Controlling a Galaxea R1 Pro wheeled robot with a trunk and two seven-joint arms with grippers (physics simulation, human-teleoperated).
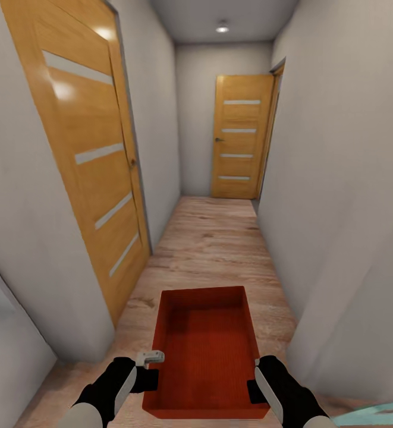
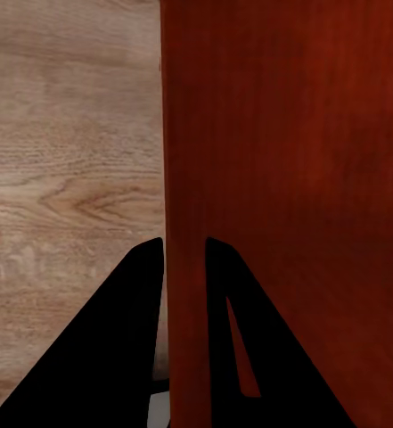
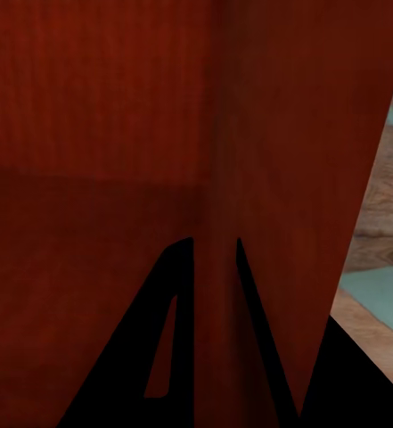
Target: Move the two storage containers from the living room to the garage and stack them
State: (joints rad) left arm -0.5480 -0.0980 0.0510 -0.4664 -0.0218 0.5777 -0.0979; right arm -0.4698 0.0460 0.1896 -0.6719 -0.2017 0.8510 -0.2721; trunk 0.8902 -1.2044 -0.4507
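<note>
Hallway ahead: my left end effector [image 1: 148, 371] and right end effector [image 1: 257, 375] each pinch a side wall of the storage container [image 1: 205, 351], carried above the wood-plank floor [image 1: 214, 238].

I'm in a hallway: one storage container [image 1: 205, 351] sits ahead of me between my left tool [image 1: 147, 370] and right tool [image 1: 257, 380], above the plank floor [image 1: 214, 244]. A door [image 1: 89, 154] stands left, another door [image 1: 238, 137] at the far end.

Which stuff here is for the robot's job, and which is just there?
For the job:
storage container
left gripper, jaws shut on its wall
right gripper, jaws shut on the other wall

Just there:
near door
far door
wood floor
</note>
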